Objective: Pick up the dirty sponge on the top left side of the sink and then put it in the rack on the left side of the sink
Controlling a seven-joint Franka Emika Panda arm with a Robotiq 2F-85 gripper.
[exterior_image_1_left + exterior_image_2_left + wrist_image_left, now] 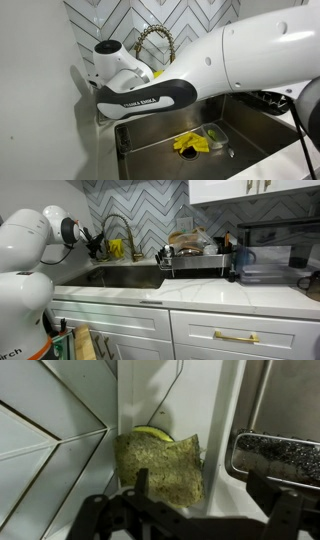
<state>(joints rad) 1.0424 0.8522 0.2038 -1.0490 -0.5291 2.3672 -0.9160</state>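
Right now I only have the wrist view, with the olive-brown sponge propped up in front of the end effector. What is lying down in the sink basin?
Observer: In an exterior view, a yellow cloth lies on the floor of the sink, next to a green round scrubber that sits in a small clear plastic container.
Operator: Okay. And what is on the counter beside the sink?
Observer: In an exterior view, a silver dish rack stands there, loaded with dishes.
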